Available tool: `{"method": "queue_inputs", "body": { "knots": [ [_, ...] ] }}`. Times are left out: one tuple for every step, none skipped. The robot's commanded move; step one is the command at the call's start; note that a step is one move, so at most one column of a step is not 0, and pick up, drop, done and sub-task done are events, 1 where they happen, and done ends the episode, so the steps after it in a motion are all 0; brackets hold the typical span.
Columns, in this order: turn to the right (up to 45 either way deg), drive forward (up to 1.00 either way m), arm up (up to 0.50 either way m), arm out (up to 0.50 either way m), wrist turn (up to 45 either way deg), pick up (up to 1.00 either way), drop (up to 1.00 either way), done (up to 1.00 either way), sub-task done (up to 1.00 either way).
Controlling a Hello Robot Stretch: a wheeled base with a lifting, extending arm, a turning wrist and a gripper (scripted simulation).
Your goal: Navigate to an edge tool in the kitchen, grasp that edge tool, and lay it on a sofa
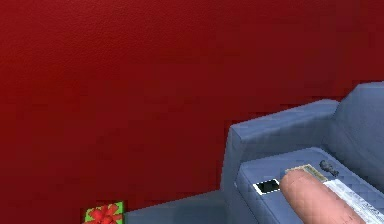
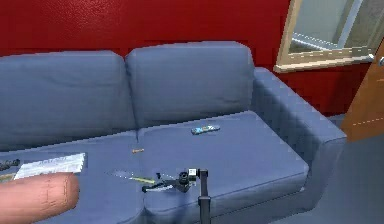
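Edge tool (image 2: 141, 178) is our best reading of the thin pale sliver with a yellowish end at the tips of the pincer (image 2: 170, 182), low over the seam between the seat cushions of the blue sofa (image 2: 190, 85). It is too small for us to be sure of its shape.

What worries us most is the front edge of the seat. The sliver sits close to that edge and close to the seam between the two seat cushions. If it is let go while tilted or not fully resting on the fabric, we judge it could slide forward onto the floor or slip into the seam. Drawing the arm (image 2: 203, 200) back too early could also drag it off the cushion.

We cannot tell how wide the pincer stands. We cannot tell whether it holds anything either, since the sliver shows against the cushion right at its fingers; whether they touch is unclear.

Farther back on the right-hand cushion lies a small dark remote-like thing (image 2: 207, 129), well apart. A folded paper (image 2: 48, 164) occupies the other seat, away from the drop spot.
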Motion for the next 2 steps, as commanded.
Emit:
{"method": "queue_inputs", "body": {
  "knots": [
    [0.0,0.0,0.0,0.0,0.0,0.0,1.0,0.0,0.0],
    [0.0,0.0,0.1,0.0,0.0,0.0,0.0,0.0,0.0]
  ]
}}
